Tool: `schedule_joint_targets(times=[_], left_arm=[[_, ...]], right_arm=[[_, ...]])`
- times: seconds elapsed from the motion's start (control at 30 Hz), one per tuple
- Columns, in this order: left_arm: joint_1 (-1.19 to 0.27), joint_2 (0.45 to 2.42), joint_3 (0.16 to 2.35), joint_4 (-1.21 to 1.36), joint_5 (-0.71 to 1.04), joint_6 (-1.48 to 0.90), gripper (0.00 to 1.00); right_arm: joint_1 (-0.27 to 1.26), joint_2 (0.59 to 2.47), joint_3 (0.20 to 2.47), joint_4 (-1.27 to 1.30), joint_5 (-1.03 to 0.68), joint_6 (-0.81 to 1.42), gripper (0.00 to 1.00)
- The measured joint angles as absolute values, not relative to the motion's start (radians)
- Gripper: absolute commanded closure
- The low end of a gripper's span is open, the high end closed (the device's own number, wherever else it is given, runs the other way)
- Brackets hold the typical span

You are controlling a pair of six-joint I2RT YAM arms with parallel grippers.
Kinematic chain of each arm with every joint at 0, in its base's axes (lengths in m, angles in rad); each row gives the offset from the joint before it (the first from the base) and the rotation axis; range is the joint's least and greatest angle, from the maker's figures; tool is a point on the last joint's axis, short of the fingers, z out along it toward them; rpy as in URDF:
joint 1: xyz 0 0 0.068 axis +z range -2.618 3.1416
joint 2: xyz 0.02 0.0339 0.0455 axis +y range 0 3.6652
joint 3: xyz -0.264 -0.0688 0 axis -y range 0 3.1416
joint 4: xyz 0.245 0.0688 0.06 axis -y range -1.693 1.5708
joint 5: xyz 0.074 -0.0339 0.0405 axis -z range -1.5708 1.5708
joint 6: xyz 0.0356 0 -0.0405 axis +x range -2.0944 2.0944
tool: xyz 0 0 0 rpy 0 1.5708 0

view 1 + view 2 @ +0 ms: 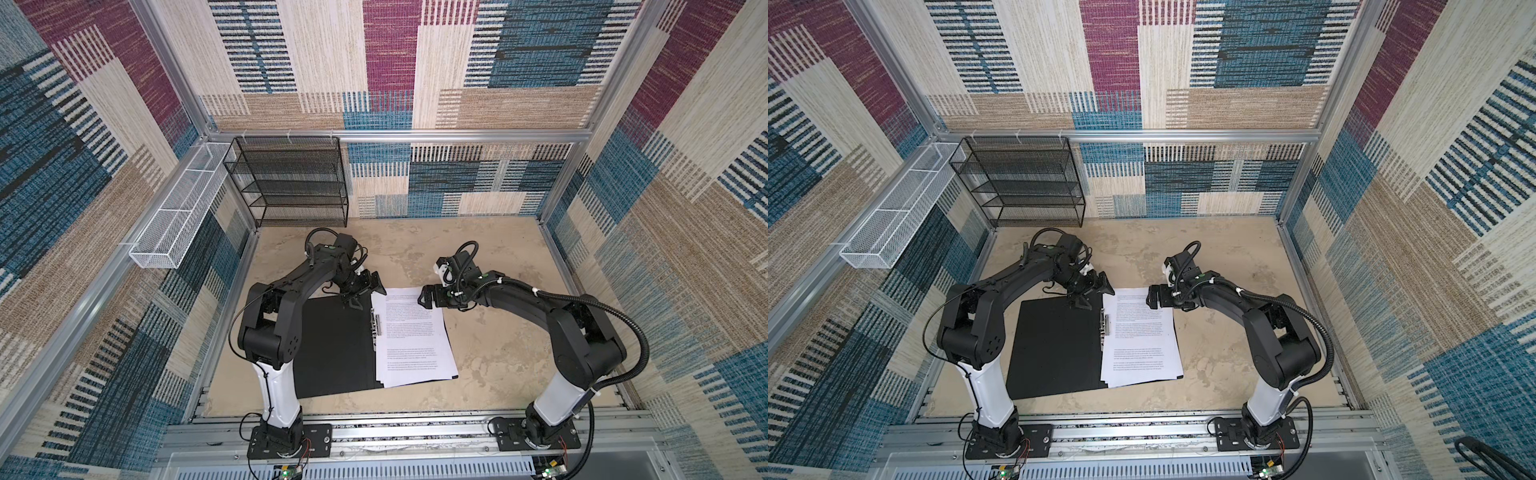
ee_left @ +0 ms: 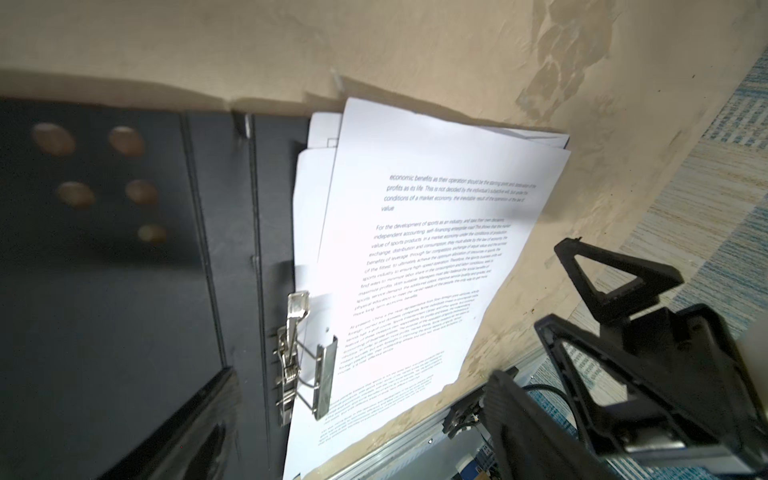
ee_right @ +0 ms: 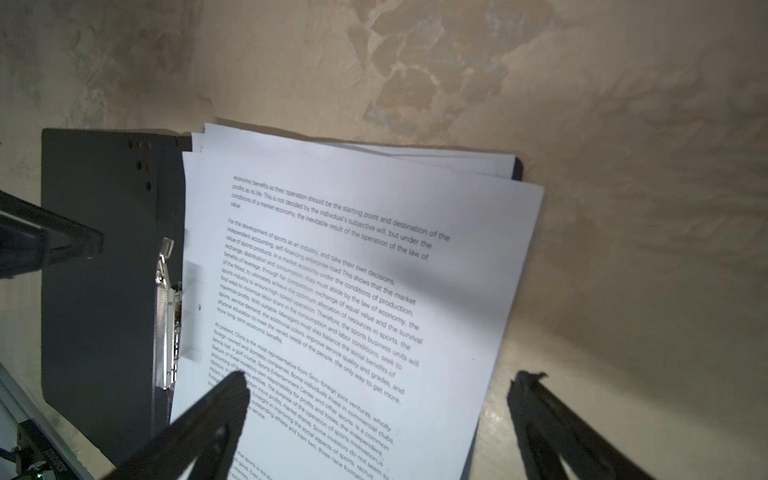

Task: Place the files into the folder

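Observation:
The folder (image 1: pixel 332 353) (image 1: pixel 1054 349) lies open on the table, black inside up, with a metal clip (image 1: pixel 377 326) (image 2: pixel 303 353) by its spine. The files (image 1: pixel 411 336) (image 1: pixel 1142 336), a loosely squared stack of white printed sheets, lie on its right half, beside the clip. My left gripper (image 1: pixel 368 293) (image 2: pixel 365 382) hangs open over the folder's far edge near the spine, holding nothing. My right gripper (image 1: pixel 424 296) (image 3: pixel 380 386) is open above the stack's far right corner, one finger over the paper (image 3: pixel 353 291), one over the table.
A black wire-mesh rack (image 1: pixel 291 183) stands at the back left. A white mesh basket (image 1: pixel 178 216) hangs along the left wall. Bare beige table (image 1: pixel 498 353) lies right of the papers. Metal rails run along the front.

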State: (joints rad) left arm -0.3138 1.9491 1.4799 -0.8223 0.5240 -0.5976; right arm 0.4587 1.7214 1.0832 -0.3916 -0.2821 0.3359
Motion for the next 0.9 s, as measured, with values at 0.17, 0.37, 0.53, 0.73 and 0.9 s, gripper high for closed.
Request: schedule_joint_targets(times=[0.17,0.37,0.53,0.73,0.9], left_arm=[[-0.316,2.023,1.531,-0.822,0.499,-0.626,0.1],[-0.331,2.088,1.598,-0.812,0.501,-0.641,0.1],[-0.342,2.119,1.609,-0.805,0.501,-0.655,0.1],[-0.347,2.146,1.641,-0.811,0.513,-0.662,0.1],[-0.356,2.166,1.663,-0.809,0.532,-0.674,0.1]], right_arm=[[0.456,1.731,1.082,-0.371,-0.3,0.347,0.0],[0.454,1.757,1.07,-0.346,-0.315,0.355,0.0],[0.454,1.776,1.067,-0.333,-0.323,0.362,0.0],[0.454,1.784,1.067,-0.323,-0.359,0.365,0.0],[0.457,1.79,1.069,-0.303,-0.389,0.365,0.0]])
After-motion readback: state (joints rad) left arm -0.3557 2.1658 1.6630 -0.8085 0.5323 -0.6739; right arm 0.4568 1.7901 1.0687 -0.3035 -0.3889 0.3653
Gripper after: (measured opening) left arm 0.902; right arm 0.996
